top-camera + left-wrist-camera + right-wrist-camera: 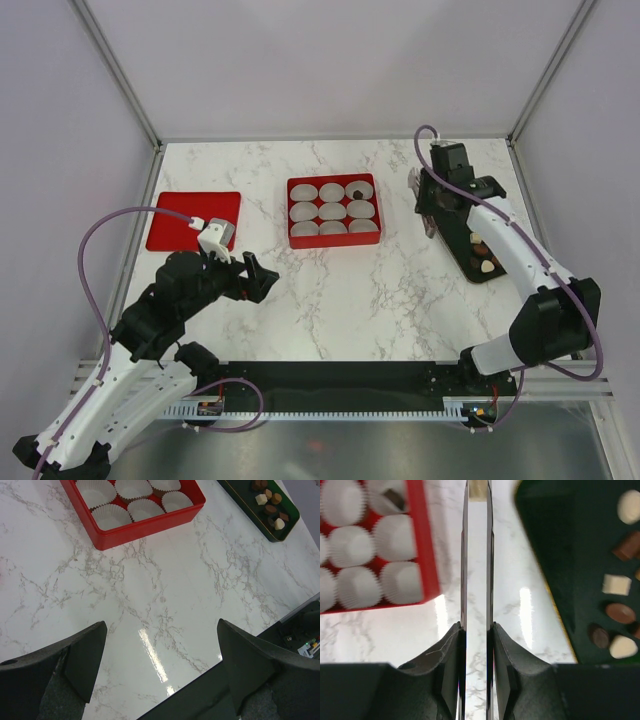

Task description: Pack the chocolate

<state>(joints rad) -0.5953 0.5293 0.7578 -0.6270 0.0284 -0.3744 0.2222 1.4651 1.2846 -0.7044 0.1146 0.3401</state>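
Top external: white marble table (380,290), pale walls (330,70). Left gripper (161,625) gapes; right gripper (477,505) pinches tan chocolate lump (477,487), axis unclear

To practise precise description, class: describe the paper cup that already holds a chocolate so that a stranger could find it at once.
On the white marble table stands a red box holding nine white paper cups, three by three. Go to its far row, the robot's right-hand corner. The cup there alone holds a dark chocolate; the rest are empty.

One red box (333,241), nine paper cups (303,211), one red lid (193,220), one dark tray (240,495) — about nine chocolates (620,612).
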